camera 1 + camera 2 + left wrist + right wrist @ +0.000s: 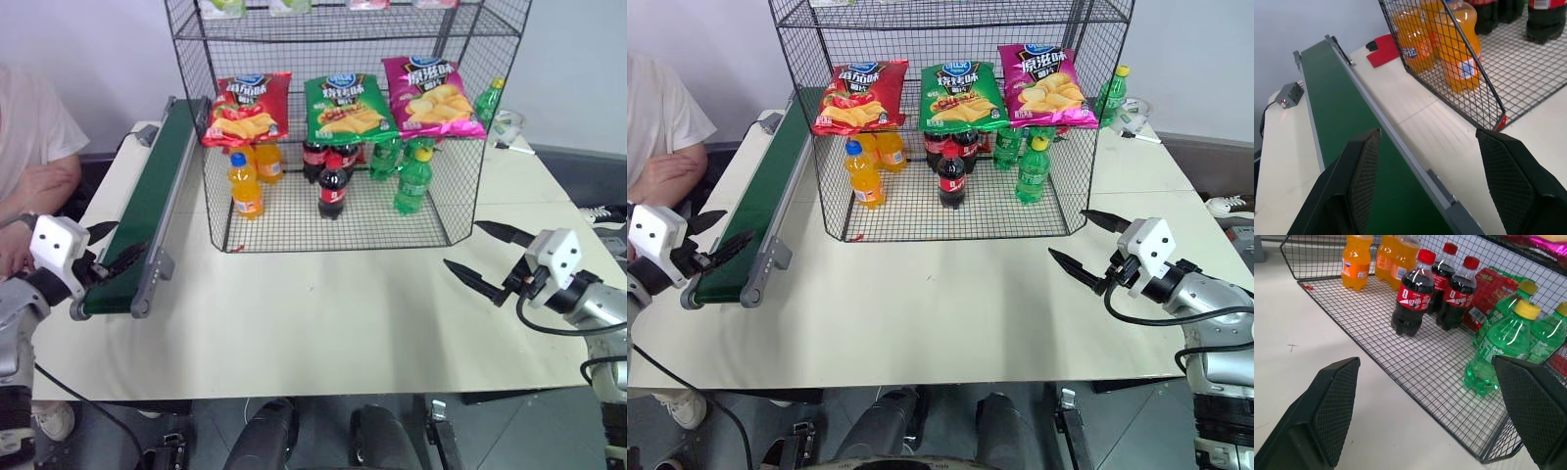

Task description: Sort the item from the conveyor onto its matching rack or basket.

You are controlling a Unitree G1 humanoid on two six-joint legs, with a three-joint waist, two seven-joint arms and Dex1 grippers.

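Red snack bag point(246, 108) on rack point(343, 127) shelf — well beyond both grippers, left gripper point(110, 250) part open, right gripper point(485, 257) open, empty

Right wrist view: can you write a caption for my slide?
Open right gripper facing the black wire rack's floor, where dark cola bottles stand between orange soda bottles and green soda bottles.

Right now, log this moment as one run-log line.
left gripper: part open, at conveyor end | right gripper: open, empty, before rack | red snack bag: on rack tier | belt: bare
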